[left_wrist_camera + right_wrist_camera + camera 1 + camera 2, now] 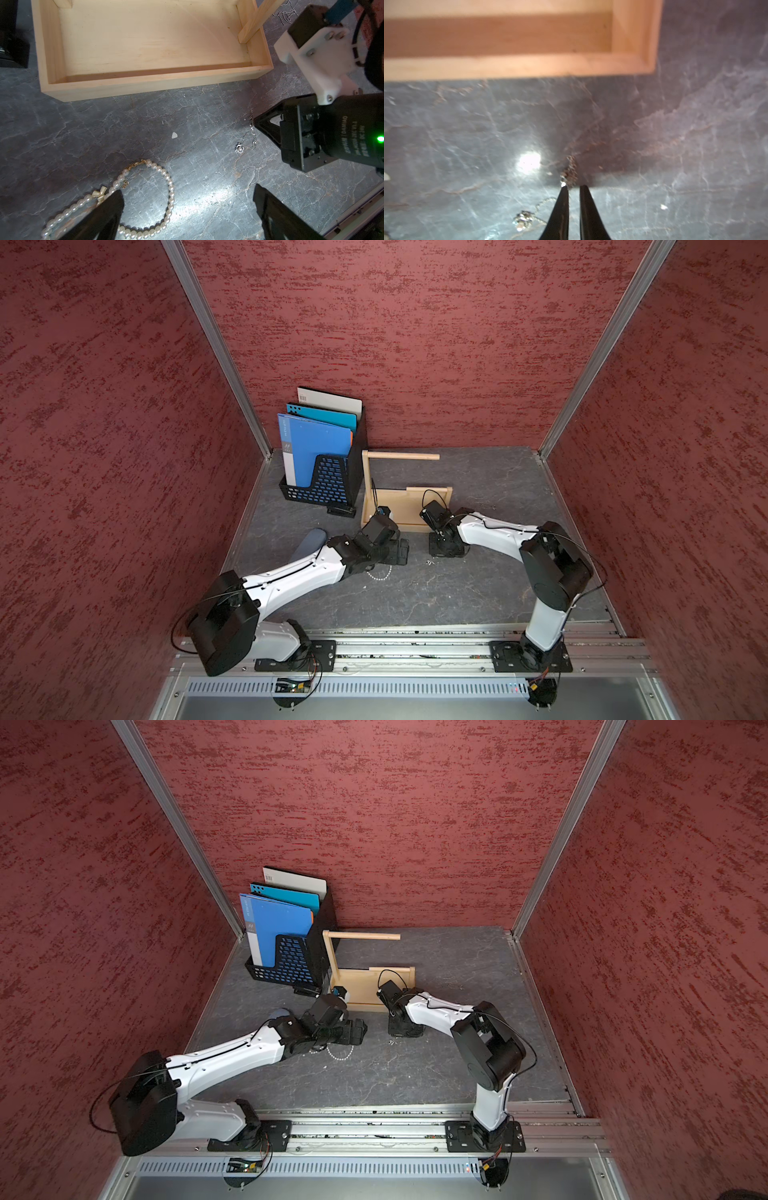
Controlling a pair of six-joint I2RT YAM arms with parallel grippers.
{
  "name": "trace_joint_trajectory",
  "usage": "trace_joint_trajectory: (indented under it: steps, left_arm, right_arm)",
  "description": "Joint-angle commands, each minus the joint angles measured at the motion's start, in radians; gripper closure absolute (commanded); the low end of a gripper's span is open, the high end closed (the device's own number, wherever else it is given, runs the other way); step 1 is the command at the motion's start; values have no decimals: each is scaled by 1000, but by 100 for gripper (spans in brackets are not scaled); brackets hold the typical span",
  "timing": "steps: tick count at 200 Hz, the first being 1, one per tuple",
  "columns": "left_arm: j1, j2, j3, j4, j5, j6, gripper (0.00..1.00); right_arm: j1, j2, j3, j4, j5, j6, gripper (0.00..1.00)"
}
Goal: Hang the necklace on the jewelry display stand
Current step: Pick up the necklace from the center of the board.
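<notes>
right tool [574, 187] nearly pressed together, not pinching necklace [252, 133] on desk [145, 124] beside stand [145, 83]; once pinched, lift slow, straight up. left tool [187, 191] spread.

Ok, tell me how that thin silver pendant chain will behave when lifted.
The silver chain lies in loose kinks, so it is probably floppy and will drape. Its links look fine, so it may slip from a loose pinch. The pendant likely swings lowest.

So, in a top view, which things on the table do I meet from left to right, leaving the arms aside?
black mesh file rack → pearl necklace → thin pendant necklace → loose ball chain. The jewelry display stand is left out: it overlaps both necklaces sideways.
</notes>
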Motion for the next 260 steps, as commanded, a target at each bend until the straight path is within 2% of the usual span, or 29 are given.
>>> trace_joint_trajectory:
  steps: [1,34,77,94,113,203,260]
  left_arm:
    - [3,5,21,-7,11,20,0]
    - [3,8,16,-7,15,19,0]
    - [2,2,11,-9,11,17,0]
    - [3,-4,4,-7,8,15,0]
    - [3,-6,-2,-2,8,13,0]
    - [27,-36,4,-11,-17,74,0]
    - [42,-103,18,41,34,168,0]
  right_arm:
    - [6,21,23,17,-4,-15,83]
    - [6,55,29,15,-7,-26,81]
    - [7,53,6,2,5,-23,91]
    - [6,19,-3,-2,11,-19,98]
    - [6,-20,-2,-18,19,-21,100]
    - [17,-239,40,-88,48,-92,100]
    - [29,-396,57,-16,-35,-223,100]
